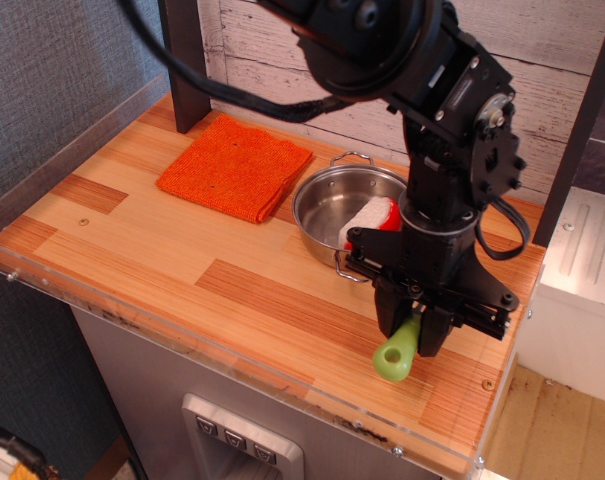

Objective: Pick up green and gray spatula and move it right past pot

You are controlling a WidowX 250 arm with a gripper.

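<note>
My gripper [416, 333] is shut on the spatula [398, 352]. Only its light-green handle with the hole at its end shows, sticking out below the fingers toward the table's front. The gray blade is hidden inside the gripper. The spatula hangs just above the wooden tabletop [232, 290], to the right and in front of the steel pot [334, 205]. The pot stands at the back middle with a red and white object [370, 218] inside it. The arm covers the pot's right side.
An orange cloth [236, 166] lies at the back left. A clear plastic rim [182, 335] runs along the table's front and left edges. A dark post [185, 60] stands at the back left. A white cabinet [582, 290] stands right of the table.
</note>
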